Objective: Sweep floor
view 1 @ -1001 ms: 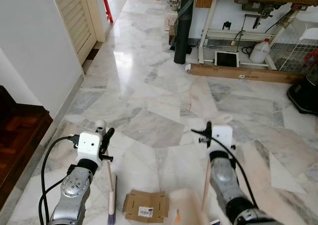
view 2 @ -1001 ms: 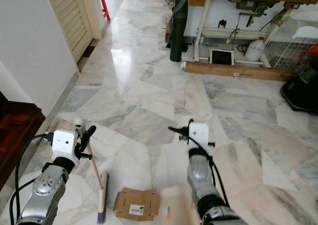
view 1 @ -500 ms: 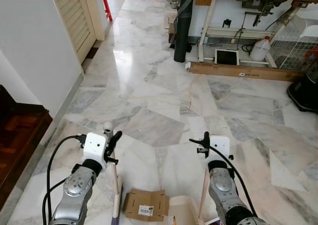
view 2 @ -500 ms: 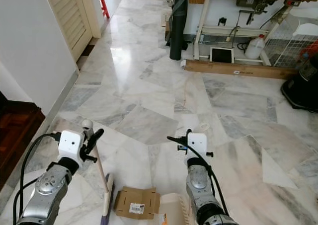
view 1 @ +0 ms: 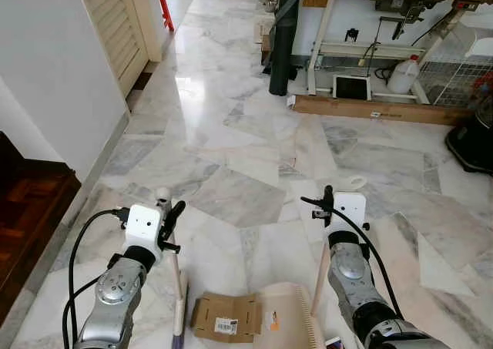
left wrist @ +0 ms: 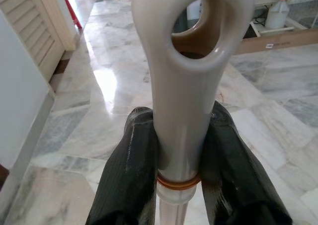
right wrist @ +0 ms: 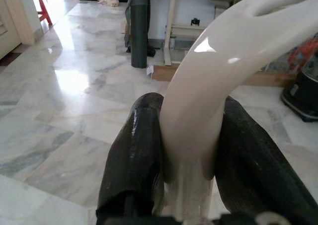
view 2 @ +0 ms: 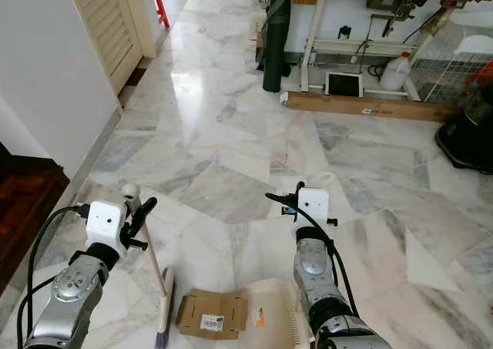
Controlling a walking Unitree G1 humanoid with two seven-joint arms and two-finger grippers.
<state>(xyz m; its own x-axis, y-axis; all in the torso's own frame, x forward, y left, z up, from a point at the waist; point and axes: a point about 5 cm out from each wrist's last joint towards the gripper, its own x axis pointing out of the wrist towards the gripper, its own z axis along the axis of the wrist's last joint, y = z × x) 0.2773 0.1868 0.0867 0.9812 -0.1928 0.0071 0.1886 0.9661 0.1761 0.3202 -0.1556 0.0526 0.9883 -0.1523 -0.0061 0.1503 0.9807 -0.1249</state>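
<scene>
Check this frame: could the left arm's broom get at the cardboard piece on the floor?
Probably yes. The left gripper holds the broom, whose head sits just beside the cardboard, with bare floor between.

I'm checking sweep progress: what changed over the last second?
The dustpan in the right gripper slid toward the cardboard piece, its cream pan now lying beside it; a second ago less of it showed. The broom in the left gripper shifted slightly toward the cardboard. Both grips stayed clamped; the cardboard hardly moved.

Dustpan (view 1: 286, 318) now farther forward, right beside cardboard piece (view 1: 225, 318).
</scene>
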